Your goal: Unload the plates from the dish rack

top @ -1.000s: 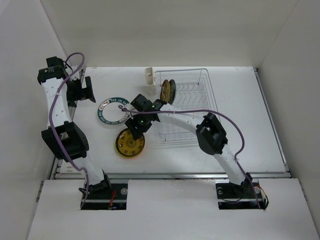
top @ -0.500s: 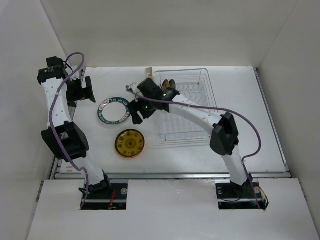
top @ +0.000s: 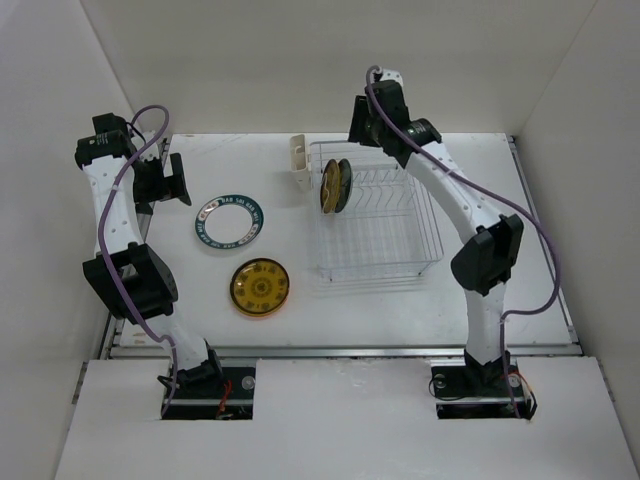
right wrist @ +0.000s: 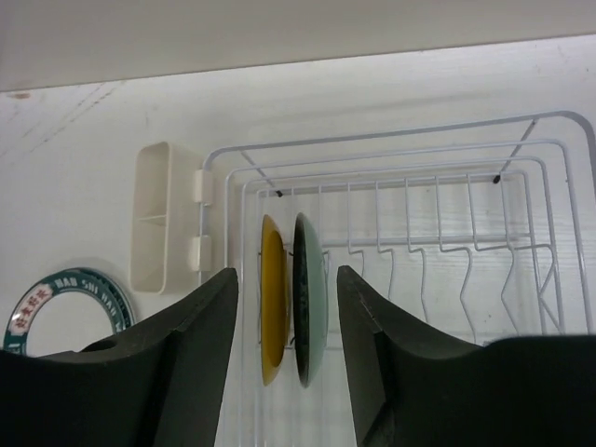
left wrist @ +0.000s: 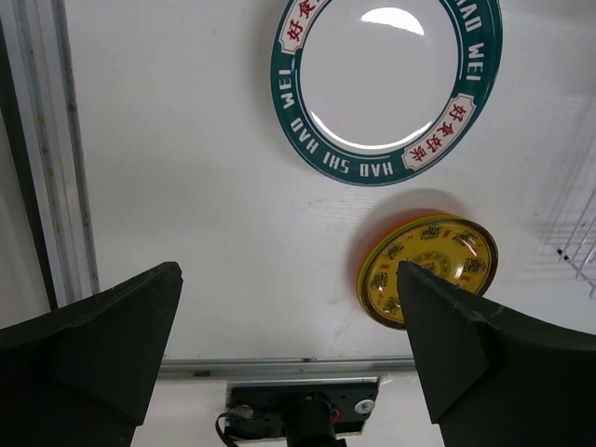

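The white wire dish rack (top: pixel 390 262) (right wrist: pixel 559 168) holds two upright plates at its left end: an amber-yellow one (right wrist: pixel 271 298) (top: pixel 328 184) and a dark green one (right wrist: pixel 310 298) (top: pixel 343 186). A white plate with a teal rim (top: pixel 230 222) (left wrist: pixel 386 84) and an amber-yellow patterned plate (top: pixel 259 287) (left wrist: pixel 428 268) lie flat on the table. My right gripper (top: pixel 362 128) (right wrist: pixel 287 326) is open and empty, high above the rack's far edge, the two plates showing between its fingers. My left gripper (top: pixel 183 180) (left wrist: pixel 289 345) is open and empty over the table's left side.
A white cutlery cup (top: pixel 297 160) (right wrist: pixel 163 219) hangs on the rack's left side. White walls enclose the table at the back and sides. A metal rail (left wrist: pixel 47 149) runs along the table's left edge. The arm bases (top: pixel 205 385) sit at the near edge.
My right gripper has let go of the yellow patterned plate, now flat on the table, and has swung up and back from there to above the rack's far edge. The left arm has not moved.
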`<move>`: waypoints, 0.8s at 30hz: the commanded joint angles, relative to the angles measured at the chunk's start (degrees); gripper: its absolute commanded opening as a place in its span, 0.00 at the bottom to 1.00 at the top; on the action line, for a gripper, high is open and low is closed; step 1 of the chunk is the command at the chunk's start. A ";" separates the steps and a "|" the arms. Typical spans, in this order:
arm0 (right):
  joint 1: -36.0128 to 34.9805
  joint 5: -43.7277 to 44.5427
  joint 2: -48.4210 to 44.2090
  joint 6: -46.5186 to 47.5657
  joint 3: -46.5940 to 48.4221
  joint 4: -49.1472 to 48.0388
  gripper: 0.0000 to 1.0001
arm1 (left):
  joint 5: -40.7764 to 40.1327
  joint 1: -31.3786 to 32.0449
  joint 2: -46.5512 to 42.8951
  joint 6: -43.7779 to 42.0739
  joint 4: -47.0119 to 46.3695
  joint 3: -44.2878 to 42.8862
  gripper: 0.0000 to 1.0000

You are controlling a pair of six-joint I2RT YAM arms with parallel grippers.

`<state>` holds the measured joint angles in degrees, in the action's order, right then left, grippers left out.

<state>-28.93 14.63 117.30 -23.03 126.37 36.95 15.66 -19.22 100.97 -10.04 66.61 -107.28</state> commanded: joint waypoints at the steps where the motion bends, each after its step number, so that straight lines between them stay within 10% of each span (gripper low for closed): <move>1: -0.60 2.24 4.51 -2.29 2.13 0.32 0.52 | -0.54 -0.29 -2.35 -0.50 0.54 -0.64 1.00; 24: -1.22 -1.27 11.28 -4.92 -8.33 -3.64 0.35 | -1.07 -0.29 -0.68 -0.50 1.68 -3.01 1.00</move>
<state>-29.34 13.72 127.61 -26.89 118.85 35.42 15.14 -19.22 100.99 -10.04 66.78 -107.42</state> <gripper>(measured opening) 0.357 0.997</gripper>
